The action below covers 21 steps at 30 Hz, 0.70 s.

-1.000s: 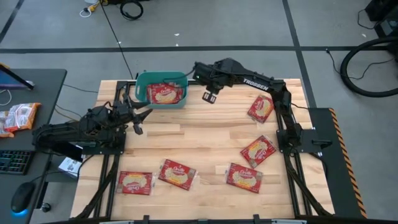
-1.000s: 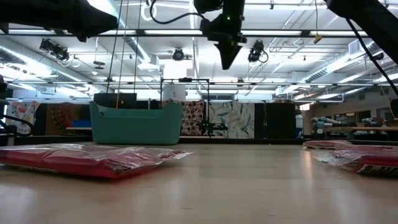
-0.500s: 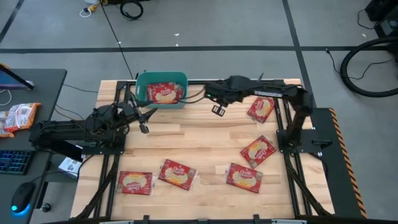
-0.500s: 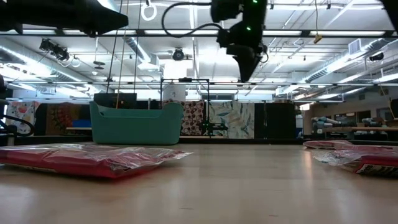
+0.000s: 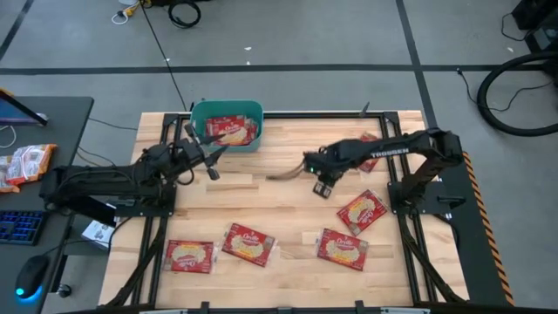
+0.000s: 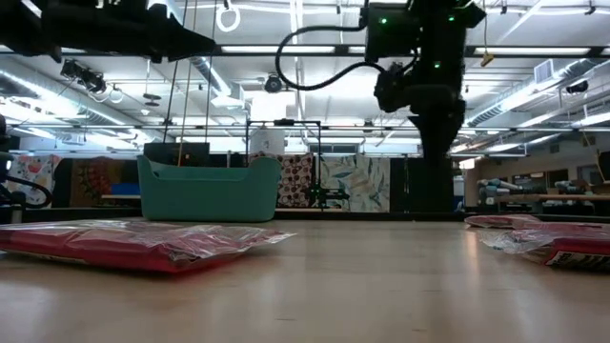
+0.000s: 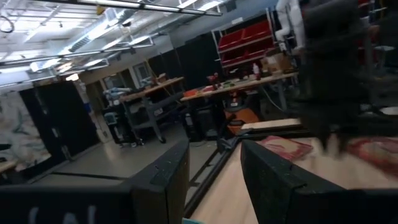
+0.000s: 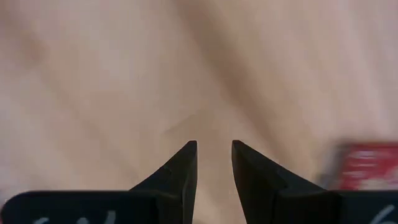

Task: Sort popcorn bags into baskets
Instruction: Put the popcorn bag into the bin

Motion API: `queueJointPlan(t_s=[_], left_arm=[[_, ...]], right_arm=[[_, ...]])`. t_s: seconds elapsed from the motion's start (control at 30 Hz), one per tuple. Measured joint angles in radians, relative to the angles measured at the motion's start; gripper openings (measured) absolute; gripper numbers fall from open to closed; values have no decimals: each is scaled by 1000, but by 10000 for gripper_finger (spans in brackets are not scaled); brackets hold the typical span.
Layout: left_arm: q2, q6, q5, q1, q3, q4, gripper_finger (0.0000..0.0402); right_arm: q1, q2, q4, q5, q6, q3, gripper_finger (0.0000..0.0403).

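Note:
The teal basket [image 5: 199, 118] stands at the table's far edge with red-orange popcorn bags [image 5: 228, 131] lying inside it; in the low view its wall [image 6: 210, 193] shows at the left. More bags lie flat on the table: [image 5: 190, 255], [image 5: 249, 244], [image 5: 342, 249], [image 5: 362, 211]. Another bag [image 5: 369, 139] is partly under the right arm. My right gripper [image 5: 323, 186] hangs open, pointing down over bare wood right of the table's middle [image 8: 214, 162]. My left gripper [image 5: 211, 161] is open beside the basket's near side, nothing between its fingers [image 7: 214, 180].
A desk to the table's left carries a keyboard [image 5: 19, 225], a mouse and another packet [image 5: 26, 164]. Bare wood lies between the basket and the near row of bags. In the low view a bag [image 6: 143, 243] lies close in front at the left.
My right gripper has swung from beside the basket at the far edge toward the near and right edges, coming down and tipping to point at the table. My left gripper has shifted a little toward the right, along the basket's near side.

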Motion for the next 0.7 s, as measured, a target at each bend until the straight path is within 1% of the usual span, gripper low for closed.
queueJointPlan(t_s=[0.13, 0.33, 0.4, 0.53, 0.7], left_arm=[[35, 0, 8, 27, 0, 40, 149], [57, 0, 37, 44, 0, 62, 149], [56, 0, 37, 44, 0, 66, 149], [56, 12, 37, 44, 0, 66, 149], [56, 15, 37, 44, 0, 71, 149]], right_arm=[[107, 0, -1, -41, 14, -19, 106], [237, 0, 58, -71, 166, -56, 110], [276, 0, 85, -73, 190, -69, 115], [339, 1, 109, -56, 232, -108, 134], [379, 1, 147, -26, 299, -200, 176]])
